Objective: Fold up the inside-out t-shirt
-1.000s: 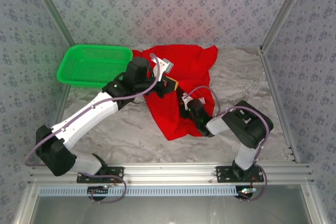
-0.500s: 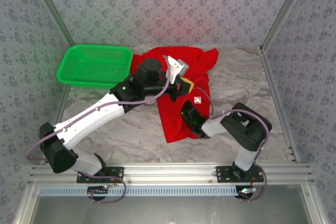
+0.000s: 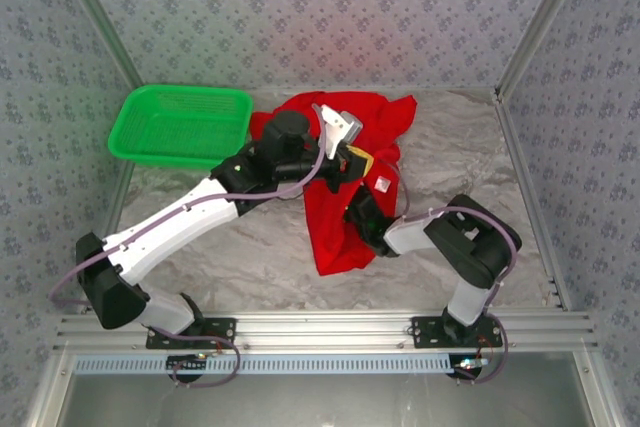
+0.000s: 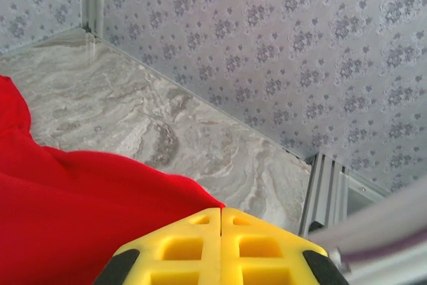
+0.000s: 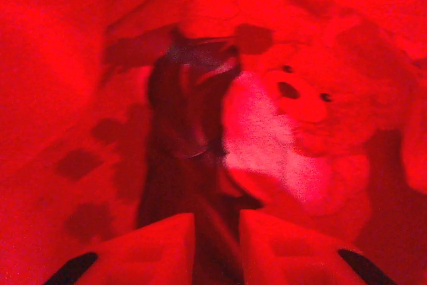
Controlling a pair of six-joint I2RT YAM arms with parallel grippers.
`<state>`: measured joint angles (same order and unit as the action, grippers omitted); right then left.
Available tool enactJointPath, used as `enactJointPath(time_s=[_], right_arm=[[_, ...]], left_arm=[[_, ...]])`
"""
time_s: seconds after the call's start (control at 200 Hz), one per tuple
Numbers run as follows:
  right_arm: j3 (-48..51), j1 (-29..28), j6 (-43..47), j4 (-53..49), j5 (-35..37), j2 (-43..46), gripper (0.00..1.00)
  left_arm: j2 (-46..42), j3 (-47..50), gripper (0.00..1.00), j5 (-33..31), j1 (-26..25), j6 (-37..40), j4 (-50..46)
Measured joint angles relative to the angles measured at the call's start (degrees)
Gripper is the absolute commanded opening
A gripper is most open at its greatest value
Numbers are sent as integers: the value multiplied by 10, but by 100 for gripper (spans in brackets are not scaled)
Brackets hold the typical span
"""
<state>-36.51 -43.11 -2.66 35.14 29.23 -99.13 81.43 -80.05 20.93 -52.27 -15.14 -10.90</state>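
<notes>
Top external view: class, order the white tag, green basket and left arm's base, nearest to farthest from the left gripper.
1. White tag: on the red t-shirt, just right of the left gripper.
2. Green basket: far left corner.
3. Left arm's base: near edge, left.

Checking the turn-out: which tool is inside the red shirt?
The right tool: red t-shirt cloth surrounds it on every side. The left tool is shut, out in the open.
</notes>
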Motion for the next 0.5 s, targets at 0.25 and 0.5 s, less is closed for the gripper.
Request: enactJointPath(time_s=[0.25, 0.5], right_arm=[[-34, 48, -47, -35, -11, 4, 27], [-90, 51, -78, -39, -38, -46, 30]], left_arm=[[-9, 14, 0, 66, -2, -15, 38], [21, -59, 0, 85, -23, -19, 38]])
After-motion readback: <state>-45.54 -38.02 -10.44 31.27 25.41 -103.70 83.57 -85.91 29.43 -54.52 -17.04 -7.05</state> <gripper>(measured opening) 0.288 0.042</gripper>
